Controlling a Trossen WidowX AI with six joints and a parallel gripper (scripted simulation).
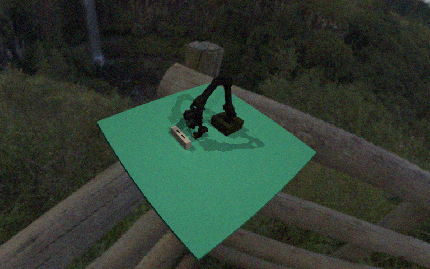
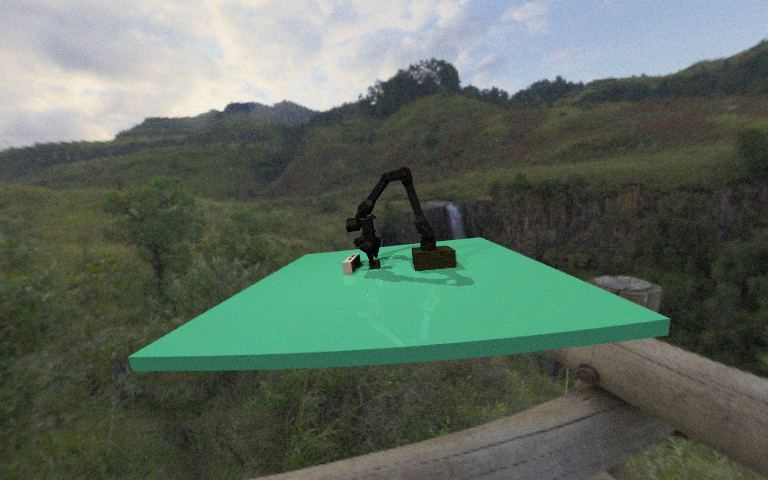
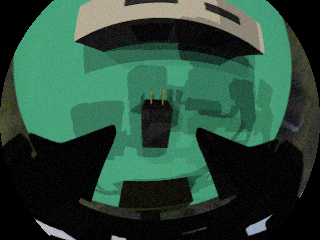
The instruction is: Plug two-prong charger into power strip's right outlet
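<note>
The dark two-prong charger (image 1: 196, 135) (image 2: 374, 264) (image 3: 156, 131) lies on the green table. Its two gold prongs (image 3: 163, 97) point toward the power strip in the wrist view. The beige power strip (image 1: 187, 142) (image 2: 347, 266) (image 3: 105, 16) lies in front of the prongs, apart from them, with two dark slots on its top. The right-hand slot (image 3: 222, 13) shows whole in the wrist view; the other is cut by the top edge. My gripper (image 3: 156, 129) is open and empty, low above the charger. The charger shows between the fingertips, with a gap on each side.
The arm's dark brown base block (image 1: 226, 124) (image 2: 433, 258) (image 3: 155, 194) stands on the green table (image 1: 202, 196) (image 2: 317, 322), on the charger's other side from the strip. Shadows of the arm fall around the charger and the strip.
</note>
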